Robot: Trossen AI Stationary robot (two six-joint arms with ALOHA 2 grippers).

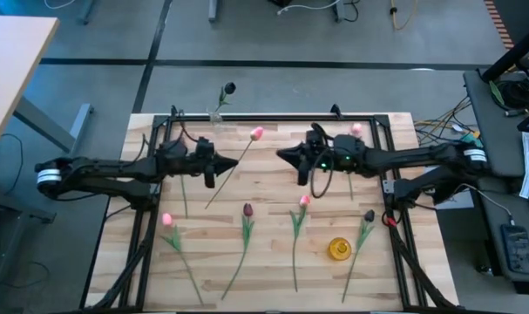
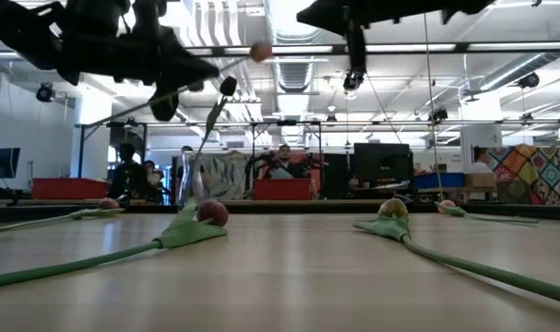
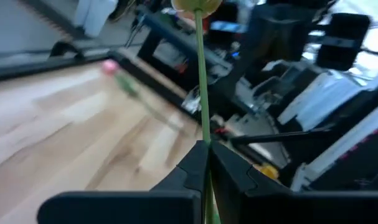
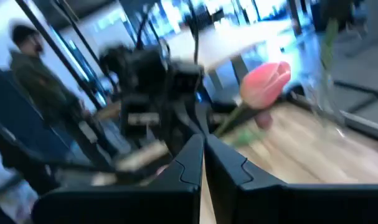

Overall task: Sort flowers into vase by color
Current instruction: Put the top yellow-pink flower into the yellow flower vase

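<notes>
My left gripper is over the table's middle, raised and shut on a pink tulip. My right gripper faces it from the right, shut with nothing in it. In the right wrist view the pink head shows just past the right gripper. A clear vase at the far edge holds a dark tulip by its stem. Several tulips lie flat on the wood: pink ones and dark ones. Another pink head shows behind the right arm. My left gripper pinches the pink tulip's green stem between its two fingers, about midway along it. The fingers come level from the table's left and lie across the stem. The flower is lifted clear and slants, its head toward the far right and its lower end toward the near left.
A small yellow round object sits near the front right among the lying tulips. A black frame runs around the wooden top. A dark cable loops below the right arm. People stand in the room beyond the table.
</notes>
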